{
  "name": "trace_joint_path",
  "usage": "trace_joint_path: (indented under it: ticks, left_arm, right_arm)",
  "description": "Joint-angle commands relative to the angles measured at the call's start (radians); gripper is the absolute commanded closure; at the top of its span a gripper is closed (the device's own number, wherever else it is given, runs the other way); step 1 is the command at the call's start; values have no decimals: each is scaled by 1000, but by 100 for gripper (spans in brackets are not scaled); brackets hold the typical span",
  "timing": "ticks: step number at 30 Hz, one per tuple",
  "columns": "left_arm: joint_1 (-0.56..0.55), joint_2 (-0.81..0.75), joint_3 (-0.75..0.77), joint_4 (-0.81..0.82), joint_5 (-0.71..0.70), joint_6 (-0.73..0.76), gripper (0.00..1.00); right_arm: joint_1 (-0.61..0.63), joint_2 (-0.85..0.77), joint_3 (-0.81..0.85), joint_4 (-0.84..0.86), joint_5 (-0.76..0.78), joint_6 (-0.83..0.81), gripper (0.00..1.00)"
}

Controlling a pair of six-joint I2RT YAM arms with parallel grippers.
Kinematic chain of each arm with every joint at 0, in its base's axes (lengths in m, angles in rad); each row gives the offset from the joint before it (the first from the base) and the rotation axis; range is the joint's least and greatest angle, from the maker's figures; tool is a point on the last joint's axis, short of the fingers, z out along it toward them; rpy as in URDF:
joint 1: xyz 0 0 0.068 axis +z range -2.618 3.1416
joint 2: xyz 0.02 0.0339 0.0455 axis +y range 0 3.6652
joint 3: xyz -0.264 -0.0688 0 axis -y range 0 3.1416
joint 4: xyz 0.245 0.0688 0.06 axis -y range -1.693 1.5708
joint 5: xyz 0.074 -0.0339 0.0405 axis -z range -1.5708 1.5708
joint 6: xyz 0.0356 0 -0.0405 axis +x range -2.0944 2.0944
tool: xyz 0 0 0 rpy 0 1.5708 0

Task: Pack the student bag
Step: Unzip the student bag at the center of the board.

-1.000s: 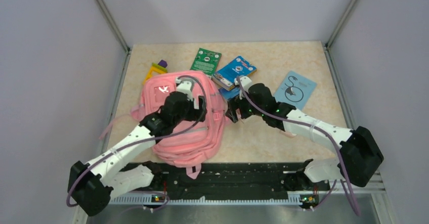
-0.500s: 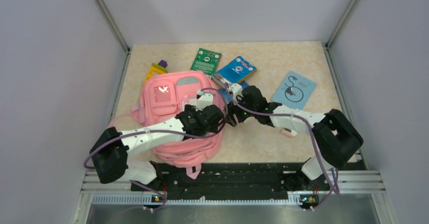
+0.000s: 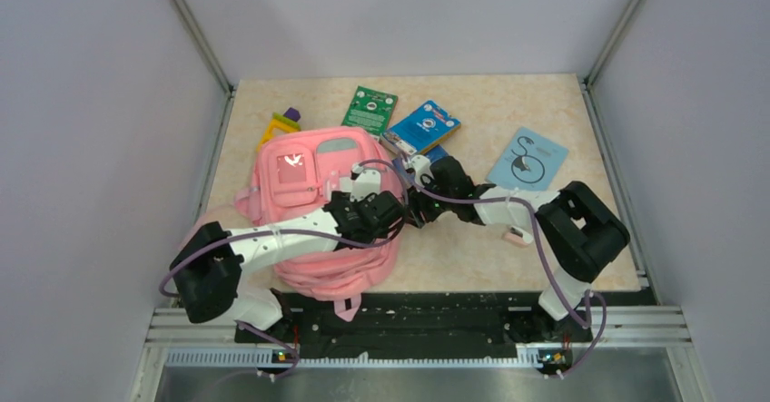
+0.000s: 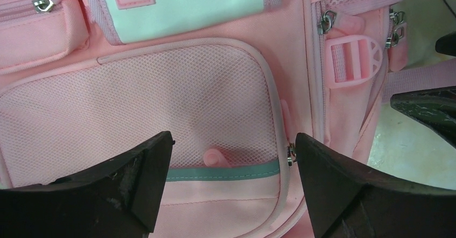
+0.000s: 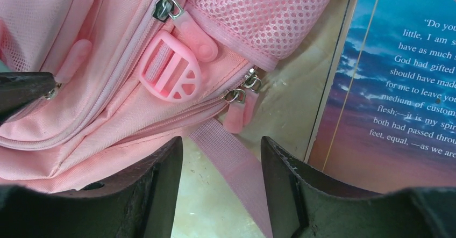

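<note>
The student bag (image 3: 313, 202) is lying face-up on the left of the bench (image 3: 545, 102), apparently zipped, so both arms are meeting at its right flank. The left claw (image 4: 232, 146) is hovering wide open over the mesh pocket (image 4: 161, 103), holding nothing. The right claw (image 5: 221, 146) is standing partly open, straddling a pink strap (image 5: 239, 168) below the zipper pulls (image 5: 239, 106) without gripping it. Books (image 3: 421, 128) are waiting on mottled beige, with grey walls around.

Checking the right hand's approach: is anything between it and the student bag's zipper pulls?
Nothing visible. Only a pink strap of the student bag lies between the open fingers of the right hand, with the zipper pulls just ahead. The blue book lies off to the side.
</note>
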State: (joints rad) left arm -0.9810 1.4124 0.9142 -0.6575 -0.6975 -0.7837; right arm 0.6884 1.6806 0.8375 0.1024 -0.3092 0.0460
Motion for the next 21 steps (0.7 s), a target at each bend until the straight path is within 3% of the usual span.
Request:
trace_joint_path:
  ticks: [1,6,10,16,21]
  left_arm:
    - [-4,51,-4,24,-22,-23,11]
    - [-3,89,6,8,-44,-38,13]
    - [-2,115,10,9,-53,-34,20]
    - [-3,133,21,-15,-55,-43,49]
    - [-2,113,24,-28,-69,-45,64]
  right_arm:
    - [-19,26,20,73,-24,-14,47]
    - [-26,47,23,102,-42,-17,48]
    - [-26,70,40,104,-74,-13,51]
    - [-26,91,39,119,-74,-11,59]
    - [-26,96,36,129,-70,-16,65]
